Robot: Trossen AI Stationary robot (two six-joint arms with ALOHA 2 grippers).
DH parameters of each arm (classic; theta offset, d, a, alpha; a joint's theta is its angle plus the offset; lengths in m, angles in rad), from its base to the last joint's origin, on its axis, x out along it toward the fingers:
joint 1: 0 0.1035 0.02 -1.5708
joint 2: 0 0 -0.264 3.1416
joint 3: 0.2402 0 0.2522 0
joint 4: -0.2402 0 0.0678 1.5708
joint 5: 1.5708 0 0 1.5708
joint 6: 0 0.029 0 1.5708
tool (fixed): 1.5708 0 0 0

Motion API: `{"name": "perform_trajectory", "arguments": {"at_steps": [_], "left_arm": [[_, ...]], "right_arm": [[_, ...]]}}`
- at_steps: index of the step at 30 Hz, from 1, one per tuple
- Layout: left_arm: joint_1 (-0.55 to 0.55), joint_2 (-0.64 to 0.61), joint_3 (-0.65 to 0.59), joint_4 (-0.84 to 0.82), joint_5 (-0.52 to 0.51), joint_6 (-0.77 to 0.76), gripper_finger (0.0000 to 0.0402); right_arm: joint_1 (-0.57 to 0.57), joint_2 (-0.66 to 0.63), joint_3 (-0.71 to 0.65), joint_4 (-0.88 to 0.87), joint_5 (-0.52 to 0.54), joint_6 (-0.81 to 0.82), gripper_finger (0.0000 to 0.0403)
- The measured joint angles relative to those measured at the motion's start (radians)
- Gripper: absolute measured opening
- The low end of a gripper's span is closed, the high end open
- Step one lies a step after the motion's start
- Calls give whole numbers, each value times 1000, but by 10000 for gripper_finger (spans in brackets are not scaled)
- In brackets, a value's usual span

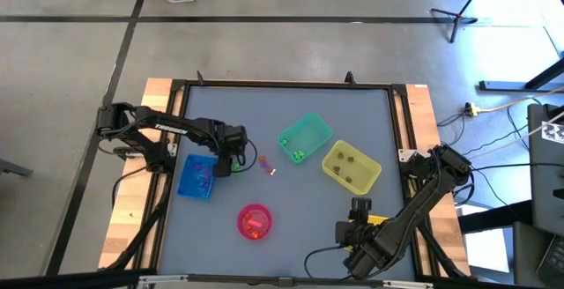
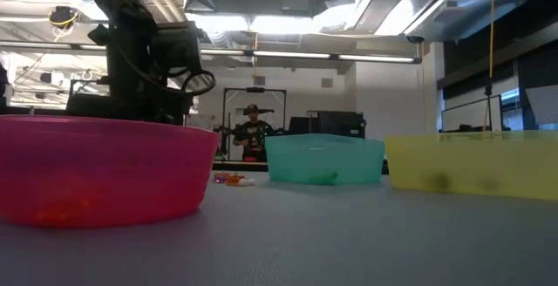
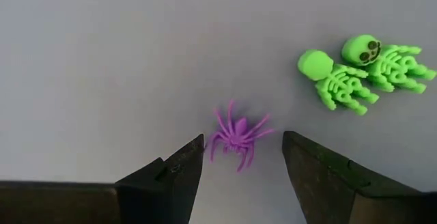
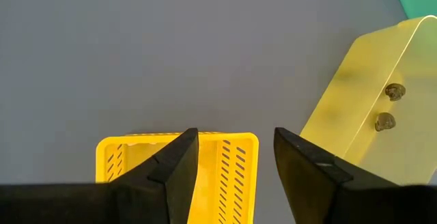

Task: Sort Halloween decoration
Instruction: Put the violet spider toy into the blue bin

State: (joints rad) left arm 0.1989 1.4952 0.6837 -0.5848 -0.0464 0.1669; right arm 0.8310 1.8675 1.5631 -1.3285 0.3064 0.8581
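Note:
A purple spider trinket lies flat on the grey table, right between the open fingers of my left gripper, which points straight down just above it. Neither finger touches it. Two green skeleton trinkets lie side by side close by. In the high view my left gripper stands beside the blue bin. A few more small trinkets lie toward the table's middle. My right gripper hangs open at the near right over a small yellow slotted basket.
A green bin and a yellow bin holding dark trinkets stand right of centre. A pink bowl sits near the front edge. A person stands in the room far behind the table.

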Motion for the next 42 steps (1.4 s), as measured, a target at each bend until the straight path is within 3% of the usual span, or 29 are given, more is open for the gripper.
{"name": "perform_trajectory", "arguments": {"at_steps": [8, 17, 42], "left_arm": [[8, 2, -2, 10, 19, -4, 192], [59, 3, -3, 12, 77, -25, 149], [68, 5, -3, 14, 92, -28, 102]], "right_arm": [[0, 0, 0, 0, 0, 0, 189], [0, 0, 0, 0, 0, 0, 189], [0, 0, 0, 0, 0, 0, 189]]}}
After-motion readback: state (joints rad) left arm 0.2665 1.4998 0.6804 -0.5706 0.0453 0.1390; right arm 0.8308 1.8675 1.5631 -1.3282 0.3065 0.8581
